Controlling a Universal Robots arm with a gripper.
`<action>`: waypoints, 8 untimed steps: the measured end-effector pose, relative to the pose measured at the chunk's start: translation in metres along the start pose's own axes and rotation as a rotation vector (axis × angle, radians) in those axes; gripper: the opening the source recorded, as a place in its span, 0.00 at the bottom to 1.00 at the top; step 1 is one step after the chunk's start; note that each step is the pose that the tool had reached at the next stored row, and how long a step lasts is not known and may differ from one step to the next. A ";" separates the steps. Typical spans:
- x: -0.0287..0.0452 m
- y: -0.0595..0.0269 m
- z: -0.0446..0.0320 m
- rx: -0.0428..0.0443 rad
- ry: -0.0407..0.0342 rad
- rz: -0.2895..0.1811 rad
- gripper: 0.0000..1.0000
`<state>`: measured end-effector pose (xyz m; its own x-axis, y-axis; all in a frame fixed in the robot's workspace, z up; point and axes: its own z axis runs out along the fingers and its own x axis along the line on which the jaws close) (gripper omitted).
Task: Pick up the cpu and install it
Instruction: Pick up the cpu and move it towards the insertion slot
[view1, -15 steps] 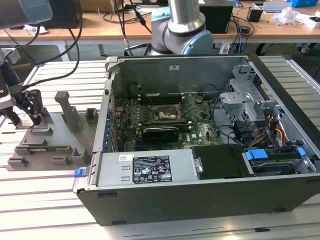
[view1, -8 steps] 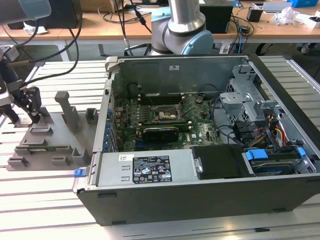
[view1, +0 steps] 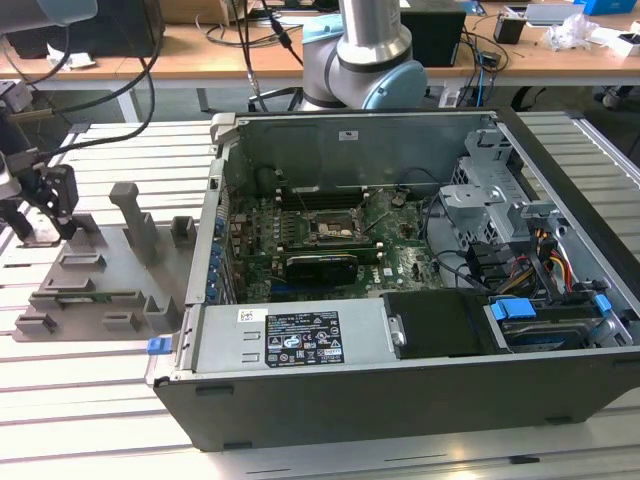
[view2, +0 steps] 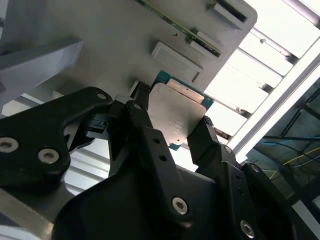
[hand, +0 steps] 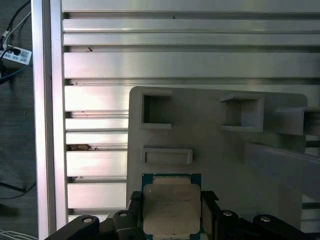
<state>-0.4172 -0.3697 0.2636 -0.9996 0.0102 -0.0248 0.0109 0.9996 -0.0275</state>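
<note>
Black on both flanks of the cpu (hand: 171, 207): gripper (view2: 173, 116) fingers (view2: 150, 137) pressed tight against two opposite edges, silvery lid up, thin green rim peeking out round it. Parked right over the grey fixture tray (hand: 210, 145), near one end, just beside a low rectangular ridge (hand: 167, 156). Not resting on the tray but lifted clear off. Under the tray, a ribbed aluminium table (hand: 150, 65). Further off in the exterior view, well apart toward the exterior view's right, an open pc case (view1: 400, 405) lying on its side, dark motherboard socket (view1: 333, 230) in the middle, power supply (view1: 290, 340) along the near wall. Behind that, the arm's grey-and-blue joints (view1: 370, 50) and a wooden desk (view1: 180, 60) strewn with cables.
</note>
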 end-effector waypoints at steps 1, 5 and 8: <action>0.0000 -0.0001 -0.0019 0.0000 -0.0001 0.000 0.55; -0.0002 -0.0002 -0.0084 0.0000 0.0000 0.000 0.55; -0.0003 -0.0004 -0.0132 0.0000 0.0000 0.000 0.55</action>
<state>-0.4172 -0.3697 0.2769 -0.9996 0.0103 -0.0248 0.0109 0.9996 -0.0275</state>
